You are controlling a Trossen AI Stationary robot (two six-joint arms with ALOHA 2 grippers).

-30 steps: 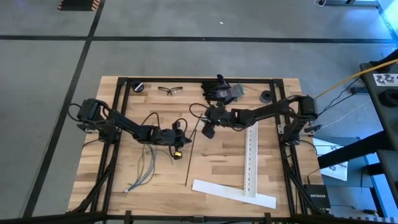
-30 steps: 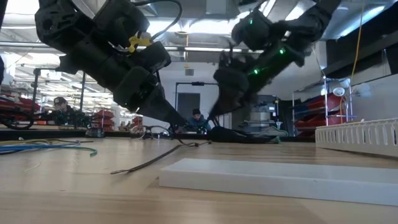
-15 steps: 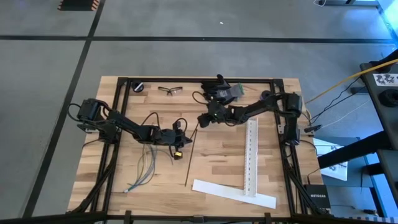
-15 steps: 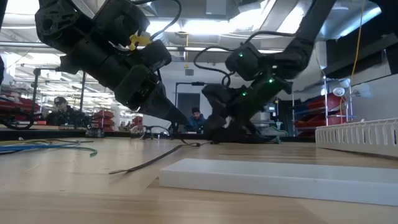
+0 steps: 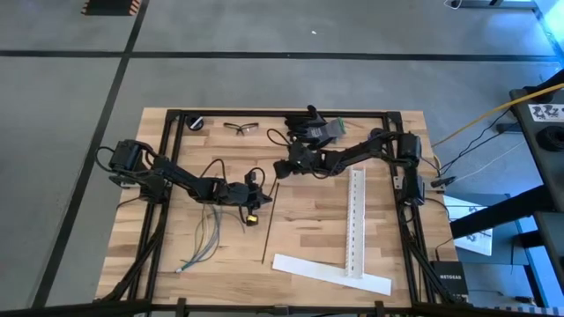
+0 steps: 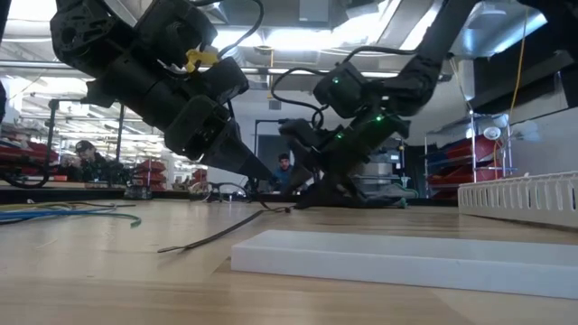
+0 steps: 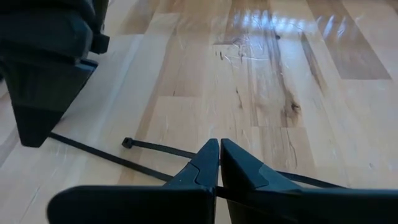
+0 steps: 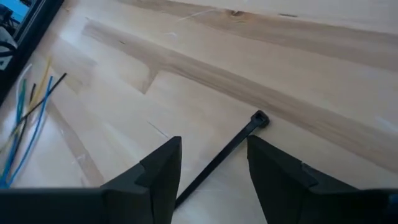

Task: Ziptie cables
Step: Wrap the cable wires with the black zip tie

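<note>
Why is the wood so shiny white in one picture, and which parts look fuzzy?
Left wrist view: ceiling light glares off the table, washing the grain pale. Low view: the near white strip and wood are blurred, and both arms show dark against bright room lights. High view: evenly lit.

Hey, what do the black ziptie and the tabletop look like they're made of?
The ziptie looks like matte black plastic: a thin, stiff strip ending in a small moulded head. The tabletop looks like sealed or varnished wood: pale joined planks with visible grain and knots, and a glossy sheen reflecting light in the left wrist view.
</note>
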